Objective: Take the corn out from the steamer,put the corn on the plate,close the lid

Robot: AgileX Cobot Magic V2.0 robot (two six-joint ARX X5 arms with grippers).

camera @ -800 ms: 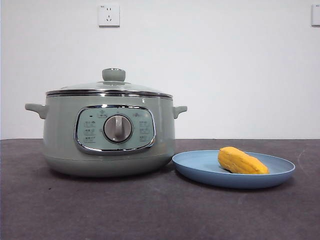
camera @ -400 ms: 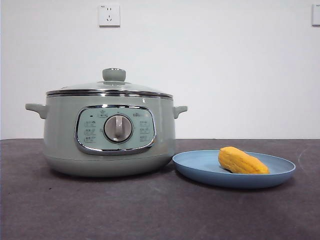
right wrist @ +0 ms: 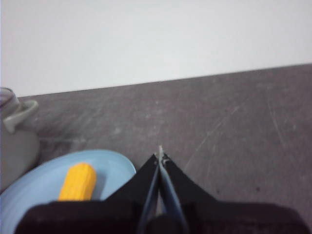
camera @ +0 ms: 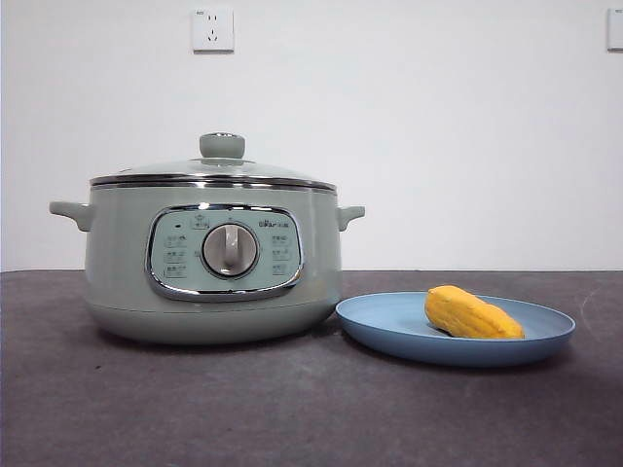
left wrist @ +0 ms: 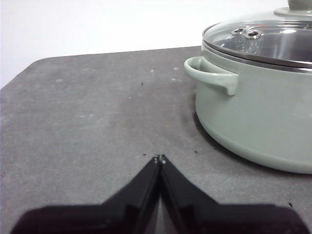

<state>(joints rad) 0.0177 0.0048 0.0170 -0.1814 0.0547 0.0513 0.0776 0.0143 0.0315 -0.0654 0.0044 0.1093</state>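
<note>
1. The left pincer (left wrist: 159,159) has its jaws pressed tip to tip with nothing between them; it sits above bare worktop (left wrist: 87,126), beside the steamer (left wrist: 258,122) on its handle side and apart from it
2. The right pincer (right wrist: 160,156) is likewise closed and empty, over the worktop (right wrist: 234,122) just beside the plate (right wrist: 29,185); it touches neither plate nor corn (right wrist: 78,181)
3. Open room: the left wrist view shows a wide bare stretch of dark grey worktop running to its rounded far corner; the right wrist view shows bare worktop out to the back edge at the white wall
4. In the front view neither arm shows; the strip of worktop (camera: 292,409) in front of the pot and plate lies free
5. The steamer (camera: 212,258) stands on the left, its lid (camera: 214,170) seated flat on the rim, green knob up
6. Writing: the control panel carries small icons and a short mark beside the dial, too small to read
7. The plate (camera: 389,326) lies just right of the steamer, its rim close to the pot's base; whether they touch I cannot tell
8. The corn (camera: 472,313) lies on its side on the plate's right half, yellow-orange, ridged, tapering toward the right
9. A white socket (camera: 212,29) sits on the wall above the steamer
</note>
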